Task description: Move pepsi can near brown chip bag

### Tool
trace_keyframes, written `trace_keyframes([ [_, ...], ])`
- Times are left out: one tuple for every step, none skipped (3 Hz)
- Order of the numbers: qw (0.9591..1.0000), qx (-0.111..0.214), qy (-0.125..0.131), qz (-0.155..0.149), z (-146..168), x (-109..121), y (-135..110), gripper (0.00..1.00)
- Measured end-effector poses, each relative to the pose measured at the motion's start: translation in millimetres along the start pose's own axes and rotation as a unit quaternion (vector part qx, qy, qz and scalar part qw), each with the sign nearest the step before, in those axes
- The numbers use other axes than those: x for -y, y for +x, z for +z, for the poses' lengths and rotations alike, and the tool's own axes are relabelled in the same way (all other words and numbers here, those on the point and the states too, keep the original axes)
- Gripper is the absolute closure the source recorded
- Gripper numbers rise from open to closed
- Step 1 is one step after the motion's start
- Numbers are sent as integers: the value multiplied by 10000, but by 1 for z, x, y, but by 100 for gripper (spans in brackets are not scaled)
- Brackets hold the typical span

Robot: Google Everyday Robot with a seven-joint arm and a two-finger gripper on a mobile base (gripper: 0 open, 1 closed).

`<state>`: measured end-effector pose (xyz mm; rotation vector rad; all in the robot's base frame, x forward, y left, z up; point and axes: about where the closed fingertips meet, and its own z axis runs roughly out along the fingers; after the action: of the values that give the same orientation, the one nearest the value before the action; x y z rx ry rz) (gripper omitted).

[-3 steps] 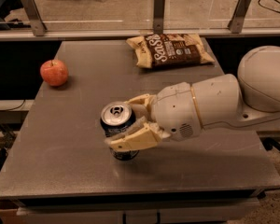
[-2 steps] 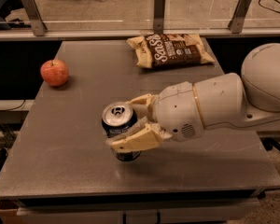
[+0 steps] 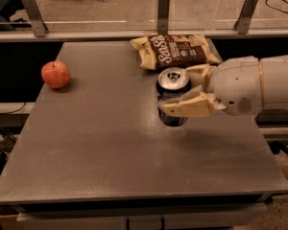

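So a dull grey table (image 3: 110, 166) is seen, its top a bit scuffed. An apple (image 3: 55, 74) is set on it toward the back left, well apart from everything else. A brown chip bag (image 3: 175, 51) is laid flat by the back edge, a bit right of the middle. Just in front of the bag, a can (image 3: 172, 79) is gripped by the pincer (image 3: 175, 91), which is reached in from the right over the table's right half, fingers closed on the can's sides. The can's base is held a little above the table, and a shadow is cast right under it.
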<state>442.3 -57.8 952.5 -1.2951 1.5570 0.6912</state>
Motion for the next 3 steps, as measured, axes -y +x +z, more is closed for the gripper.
trace_keyframes([
  [9982,13,593,-61,-35,61,12,100],
  [9955,110,936,-89,-46,117,29,100],
  [9918,85,1274,94,-49,161,51,100],
])
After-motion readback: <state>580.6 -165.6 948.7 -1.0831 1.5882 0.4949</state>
